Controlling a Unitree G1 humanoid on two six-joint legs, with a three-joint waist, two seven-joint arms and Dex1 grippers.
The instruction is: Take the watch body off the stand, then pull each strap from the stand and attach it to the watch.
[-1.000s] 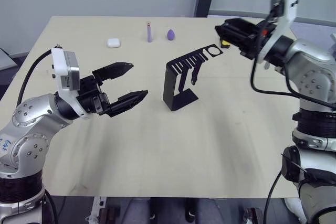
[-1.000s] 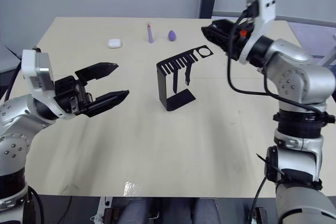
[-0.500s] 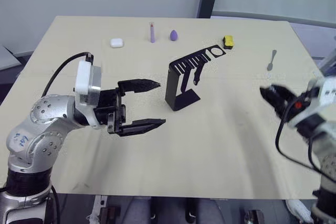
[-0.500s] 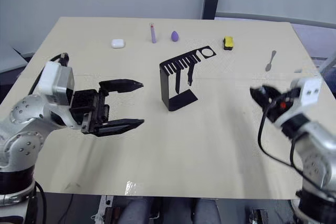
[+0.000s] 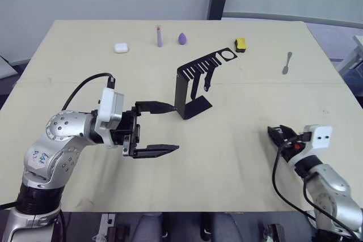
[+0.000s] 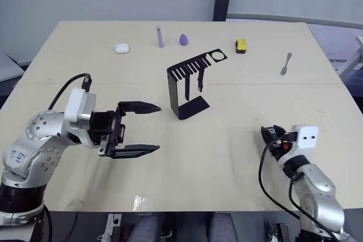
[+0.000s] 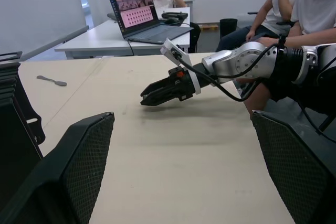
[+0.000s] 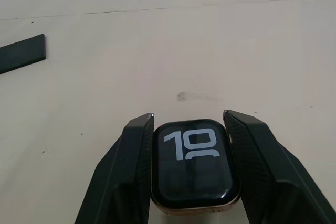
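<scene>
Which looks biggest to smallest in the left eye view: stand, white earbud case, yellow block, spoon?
1. The stand, by far the largest.
2. The spoon, thin but longer than the two small items.
3. The white earbud case and the yellow block look alike in size; I can't rank them.

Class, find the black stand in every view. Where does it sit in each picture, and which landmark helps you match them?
Left eye view: stand at table centre, ahead of the left gripper.
Right eye view: stand at table centre again.
Left wrist view: dark wall close beside one finger.
Right wrist view: a flat black strip, likely its foot, lying on the table.
Shared landmark: the grey spoon on the table.
</scene>
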